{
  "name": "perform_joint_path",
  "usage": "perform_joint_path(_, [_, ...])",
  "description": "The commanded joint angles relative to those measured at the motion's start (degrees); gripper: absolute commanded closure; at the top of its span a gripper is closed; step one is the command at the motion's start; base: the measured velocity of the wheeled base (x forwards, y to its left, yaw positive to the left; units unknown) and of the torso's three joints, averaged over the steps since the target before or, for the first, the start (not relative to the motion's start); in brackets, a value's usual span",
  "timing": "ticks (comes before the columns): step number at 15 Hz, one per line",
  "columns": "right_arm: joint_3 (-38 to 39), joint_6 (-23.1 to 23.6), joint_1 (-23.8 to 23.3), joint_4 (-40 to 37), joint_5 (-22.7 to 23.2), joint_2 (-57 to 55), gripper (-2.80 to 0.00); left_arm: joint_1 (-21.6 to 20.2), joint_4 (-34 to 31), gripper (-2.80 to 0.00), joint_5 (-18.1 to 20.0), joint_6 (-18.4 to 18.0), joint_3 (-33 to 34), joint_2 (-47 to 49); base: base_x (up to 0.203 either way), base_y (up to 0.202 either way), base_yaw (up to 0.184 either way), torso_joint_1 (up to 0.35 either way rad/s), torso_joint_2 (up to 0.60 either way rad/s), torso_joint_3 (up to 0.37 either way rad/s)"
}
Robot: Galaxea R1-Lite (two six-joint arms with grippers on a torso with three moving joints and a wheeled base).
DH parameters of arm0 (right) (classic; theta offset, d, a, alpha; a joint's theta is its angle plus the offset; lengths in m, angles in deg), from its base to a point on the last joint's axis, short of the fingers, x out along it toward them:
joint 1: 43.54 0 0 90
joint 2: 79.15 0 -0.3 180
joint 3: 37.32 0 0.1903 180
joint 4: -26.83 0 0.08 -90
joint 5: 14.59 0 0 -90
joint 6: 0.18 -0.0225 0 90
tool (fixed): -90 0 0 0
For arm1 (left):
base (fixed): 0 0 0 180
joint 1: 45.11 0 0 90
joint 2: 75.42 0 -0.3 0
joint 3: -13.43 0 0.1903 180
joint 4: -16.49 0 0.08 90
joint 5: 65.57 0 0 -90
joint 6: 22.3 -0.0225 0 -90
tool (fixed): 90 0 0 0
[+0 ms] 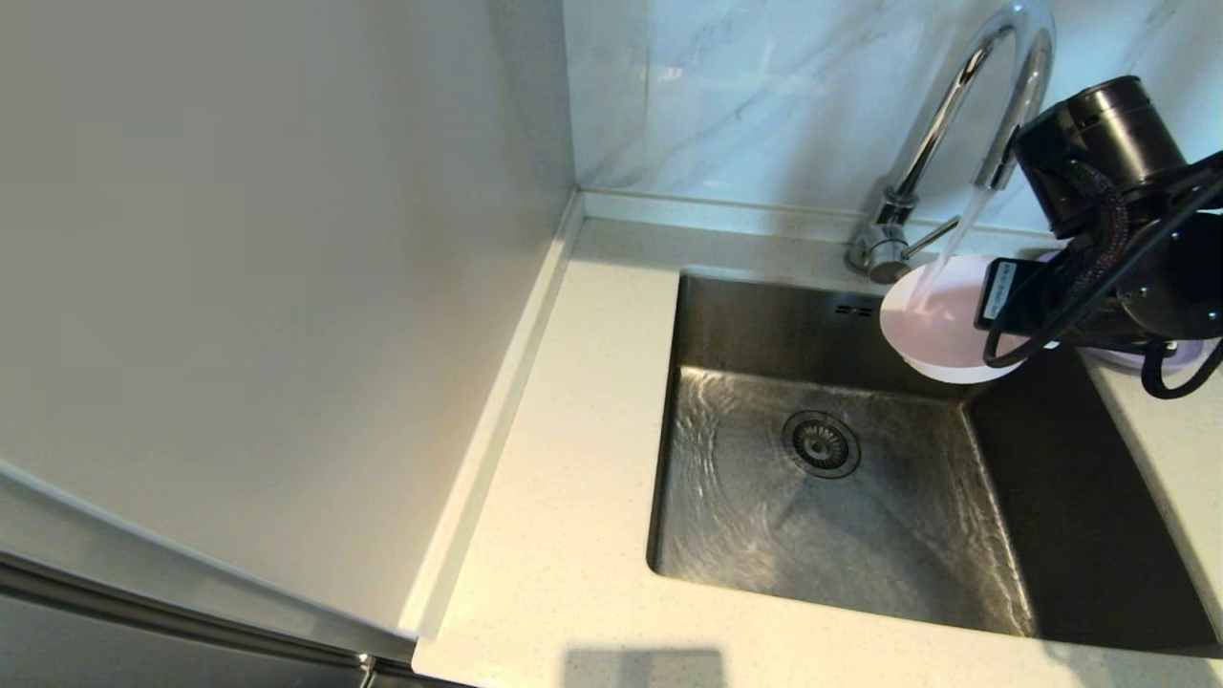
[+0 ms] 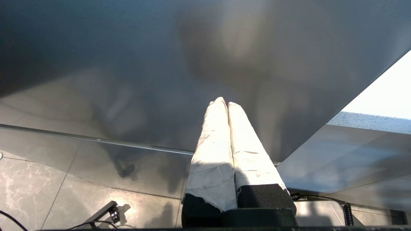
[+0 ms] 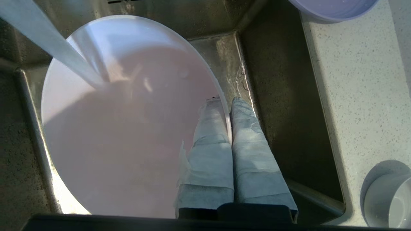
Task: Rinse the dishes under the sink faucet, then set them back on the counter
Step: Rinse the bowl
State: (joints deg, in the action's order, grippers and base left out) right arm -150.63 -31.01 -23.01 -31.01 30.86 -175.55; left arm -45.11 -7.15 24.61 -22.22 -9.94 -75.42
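right claw (image 3: pixel 231 102): clamped on the rim of the pink bowl (image 3: pixel 128 128), one finger inside, one outside
bowl: over the sink (image 1: pixel 831 535) back right corner, under the faucet (image 1: pixel 955 105) stream
risk: thin wet rim grip; filling water adds weight, bowl could slip or tip
risk 2: splash onto the surface (image 1: pixel 573 535)
left claw (image 2: pixel 227 104): fingers together, empty, parked by a cabinet front
hidden: lilac plate (image 3: pixel 334 8) and grey-white bowl (image 3: pixel 390 199) cut off; arm covers them in head view

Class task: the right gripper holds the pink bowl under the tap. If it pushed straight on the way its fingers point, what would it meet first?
Probably the sink back wall, beyond the right gripper shut on the pink bowl rim; depth unclear.
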Motion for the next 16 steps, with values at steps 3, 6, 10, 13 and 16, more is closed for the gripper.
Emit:
perform_joint_path(3, [-0.2,-0.2,1.5,-0.2,-1.6,0.0,0.00,0.0,0.0,0.00,0.0,0.0,0.0,0.0,0.000,0.000,0.000,0.000,0.00,0.000])
perform_joint_path(6, [0.6,-0.3,2.5,-0.5,-2.3,0.4,0.00,0.0,0.0,0.00,0.0,0.0,0.0,0.0,0.000,0.000,0.000,0.000,0.00,0.000])
perform_joint_path(10, [9.0,0.6,-1.3,-0.5,-3.7,5.5,0.00,0.0,0.0,0.00,0.0,0.0,0.0,0.0,0.000,0.000,0.000,0.000,0.00,0.000])
perform_joint_path(13, [13.7,9.0,-4.8,0.0,-6.9,10.4,0.00,0.0,0.0,0.00,0.0,0.0,0.0,0.0,0.000,0.000,0.000,0.000,0.00,0.000])
perform_joint_path(16, [18.3,22.4,-5.2,8.7,-12.0,14.6,0.00,0.0,0.0,0.00,0.0,0.0,0.0,0.0,0.000,0.000,0.000,0.000,0.00,0.000])
